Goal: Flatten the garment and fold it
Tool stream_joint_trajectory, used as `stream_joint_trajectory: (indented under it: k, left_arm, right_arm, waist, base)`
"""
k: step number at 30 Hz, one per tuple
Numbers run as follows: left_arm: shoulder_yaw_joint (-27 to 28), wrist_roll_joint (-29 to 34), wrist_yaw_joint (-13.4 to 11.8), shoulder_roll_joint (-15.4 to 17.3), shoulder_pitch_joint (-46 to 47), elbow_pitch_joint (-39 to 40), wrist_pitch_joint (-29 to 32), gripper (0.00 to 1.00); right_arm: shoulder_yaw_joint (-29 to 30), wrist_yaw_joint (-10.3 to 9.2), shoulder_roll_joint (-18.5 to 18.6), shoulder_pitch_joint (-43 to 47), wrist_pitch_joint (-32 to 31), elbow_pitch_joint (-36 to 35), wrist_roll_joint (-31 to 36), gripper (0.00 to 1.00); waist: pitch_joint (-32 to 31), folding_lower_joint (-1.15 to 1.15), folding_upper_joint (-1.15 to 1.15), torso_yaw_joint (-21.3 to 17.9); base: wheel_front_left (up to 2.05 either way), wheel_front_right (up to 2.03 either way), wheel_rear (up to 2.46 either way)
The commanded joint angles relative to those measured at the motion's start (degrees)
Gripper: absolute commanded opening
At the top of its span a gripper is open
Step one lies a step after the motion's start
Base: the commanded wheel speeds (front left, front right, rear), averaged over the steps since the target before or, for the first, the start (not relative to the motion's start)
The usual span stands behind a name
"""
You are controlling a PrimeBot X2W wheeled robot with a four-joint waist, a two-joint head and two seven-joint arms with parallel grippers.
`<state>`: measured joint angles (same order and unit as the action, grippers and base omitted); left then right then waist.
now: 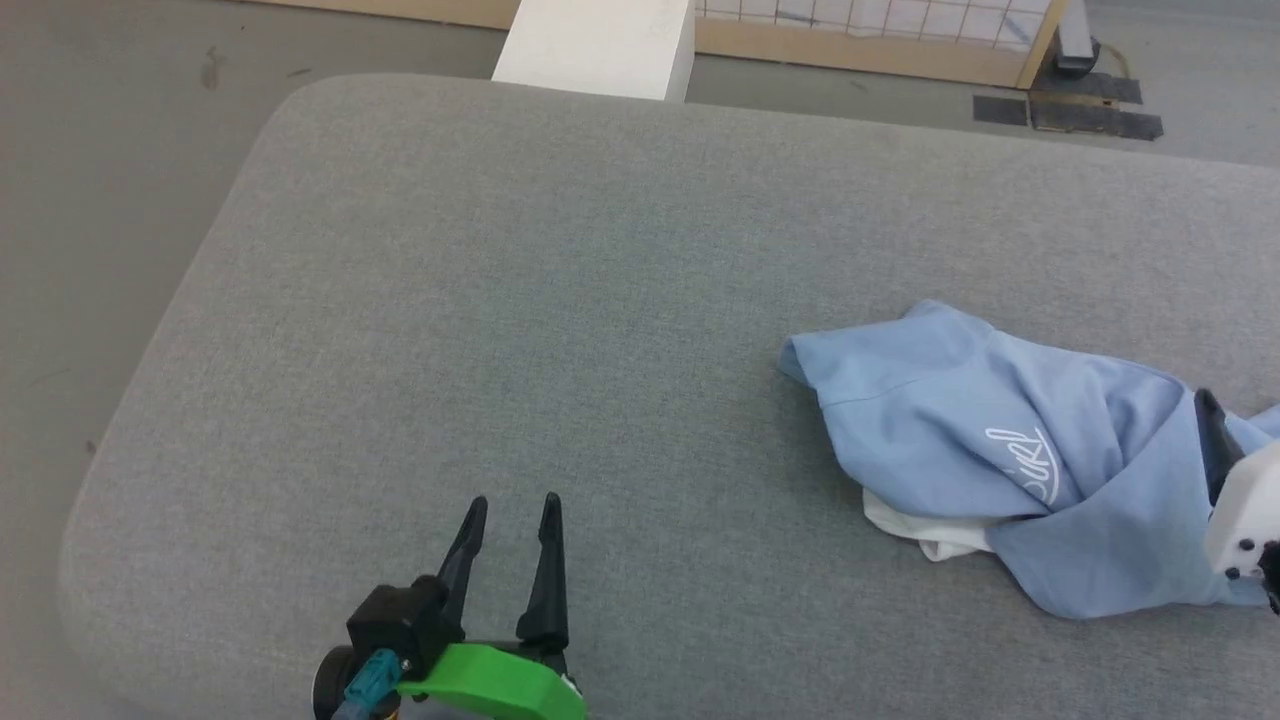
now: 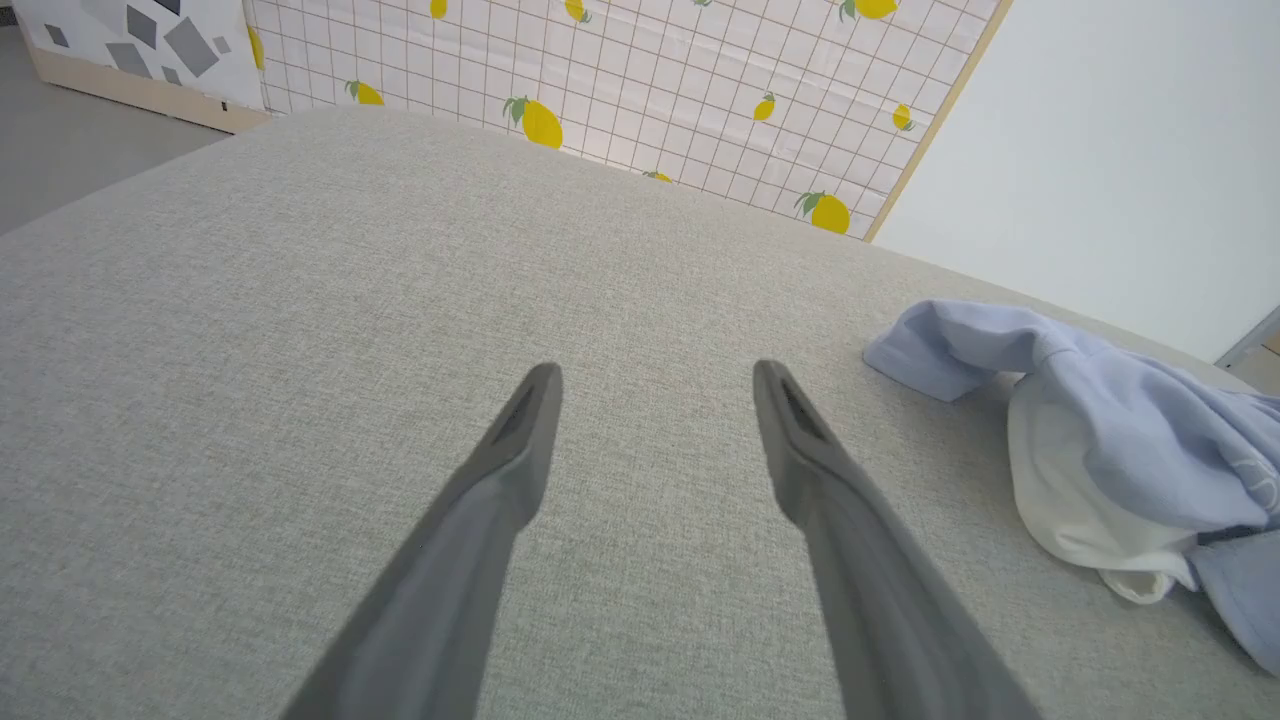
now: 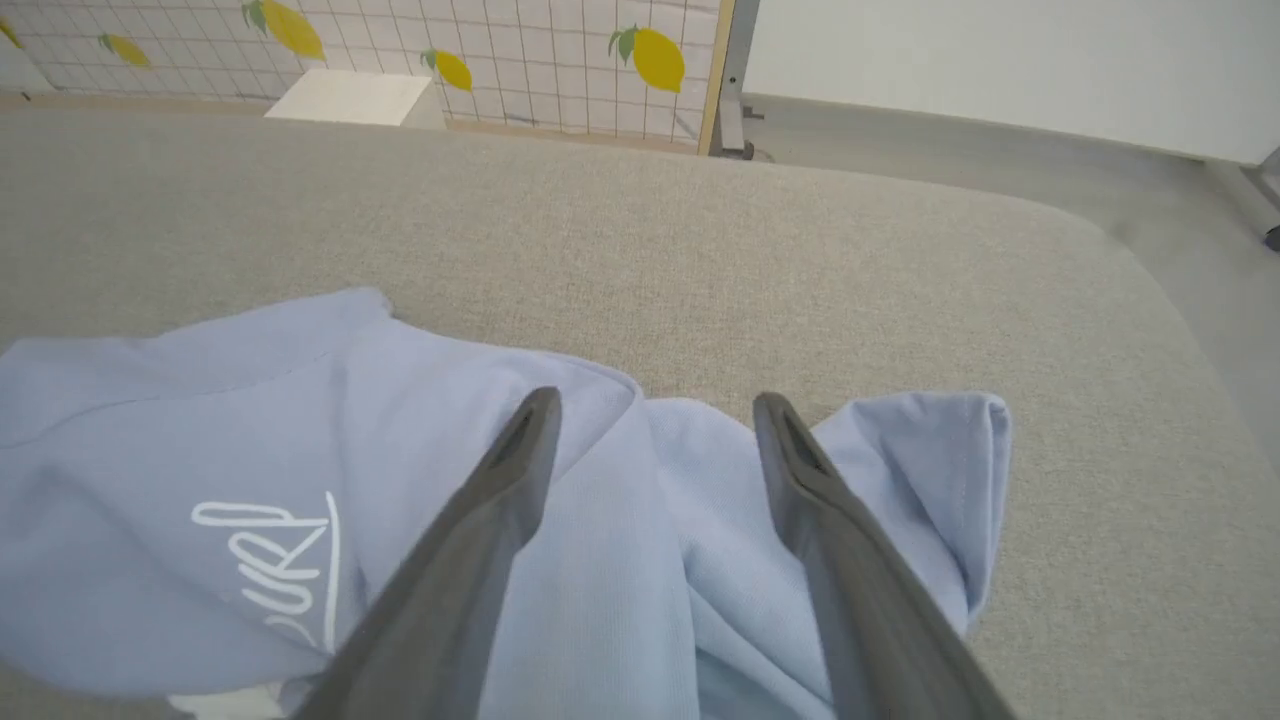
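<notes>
- The T-shirt (image 1: 980, 440), light blue, lies crumpled in a heap on the right half of the grey padded top (image 1: 600, 300). It is well apart from the top's left edge and clear of its far edge.
- One sleeve end (image 1: 800, 365) of the heap points toward the left edge. In the right wrist view, a second folded-over flap (image 3: 960, 470) sits on the side nearer the pad's rounded far right corner.
- White lettering (image 1: 1035, 462) runs across a fold in the middle of the shirt and is readable only in part.
- A white inner patch (image 1: 925, 530) pokes out from under the blue cloth on the near side. It shows in the left wrist view (image 2: 1080, 510) as a pale fold resting on the pad.
- The left gripper (image 1: 514, 500) hangs over bare pad toward the near left corner, well apart from the shirt (image 2: 1120, 420). Its two dark fingers are spread wide with nothing between them, as the left wrist view (image 2: 657, 370) also shows.
- The right gripper (image 3: 657, 395) is over the shirt (image 3: 200, 420), fingers parted and blue cloth lying below the gap. The cloth is not pinched. The tips do not touch it.
- In the head view one dark finger (image 1: 1212, 440) of that gripper stands against the shirt's right part.
- Beyond the far edge stand a white box (image 1: 600, 45) and a lemon-print grid panel (image 2: 650, 90).
</notes>
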<state>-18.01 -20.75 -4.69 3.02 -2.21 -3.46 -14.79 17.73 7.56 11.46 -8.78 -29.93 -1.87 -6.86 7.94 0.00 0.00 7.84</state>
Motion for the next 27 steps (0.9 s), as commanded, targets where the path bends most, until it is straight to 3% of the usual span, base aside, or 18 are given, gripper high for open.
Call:
stream_joint_trajectory:
  k: [1, 5, 10, 11, 12, 13, 14, 22, 27]
  left_arm:
    - [-0.3, -0.64, -0.32, -0.14, 1.27, 0.09, -0.2, 1.0]
    - [-0.88, -0.78, -0.39, -0.14, 1.91, -0.1, -0.2, 1.0]
    - [-1.28, -0.82, -0.68, -0.14, 2.61, -0.15, -0.2, 1.0]
    - [-1.43, -0.82, -0.69, -0.14, 2.75, -0.17, -0.2, 1.0]
    - [-1.57, -0.81, -0.69, -0.14, 2.88, -0.23, -0.2, 1.0]
    - [-1.71, -0.8, -0.72, -0.14, 3.06, -0.31, -0.2, 1.0]
    - [-1.79, -0.82, -0.75, -0.14, 3.21, -0.38, -0.2, 1.0]
    - [-1.64, -1.12, -0.62, -0.14, 2.68, -1.48, -0.21, 1.0]
    - [-0.76, -0.99, 0.06, -0.14, 1.87, -2.29, -0.21, 1.0]
  right_arm:
    - [-0.66, -0.08, 1.51, -1.67, -2.83, 1.11, 0.03, 1.0]
    - [-1.57, -0.08, 3.96, -4.68, -9.22, 4.99, -0.67, 1.0]
    - [-1.89, -0.08, 4.49, -7.51, -13.59, 9.88, -2.25, 1.0]
    - [-2.1, -0.08, 4.76, -7.83, -14.43, 10.82, -2.03, 0.88]
    - [-2.4, -0.08, 5.09, -8.05, -14.74, 11.32, -1.82, 0.43]
    - [-1.89, -0.08, 4.97, -8.49, -14.7, 11.86, -1.89, 0.05]
    - [-1.3, -0.08, 4.66, -8.83, -14.8, 12.37, -2.04, 0.0]
    - [-1.36, -0.08, 4.23, -12.27, -8.46, 11.64, -2.43, 0.0]
    - [-7.56, -0.08, 5.04, -18.09, -1.97, 5.89, -4.62, 0.0]
  waist:
    - [0.8, 0.0, 0.0, 0.77]
    - [2.07, 0.0, 0.0, 1.9]
    - [3.4, 0.0, 0.0, 2.85]
    - [3.59, 0.0, 0.0, 3.0]
    - [3.69, 0.0, 0.0, 3.1]
    - [3.77, 0.0, 0.0, 3.16]
    - [3.77, 0.0, 0.0, 3.19]
    - [0.73, 0.0, 0.0, 2.16]
    - [-2.51, 0.0, 0.0, 1.47]
  base:
    - [0.0, 0.0, 0.0]
    - [0.0, 0.0, 0.0]
    - [0.0, 0.0, 0.0]
    - [0.0, 0.0, 0.0]
    - [0.0, 0.0, 0.0]
    - [0.0, 0.0, 0.0]
    - [0.0, 0.0, 0.0]
    - [0.0, 0.0, 0.0]
    - [0.0, 0.0, 0.0]
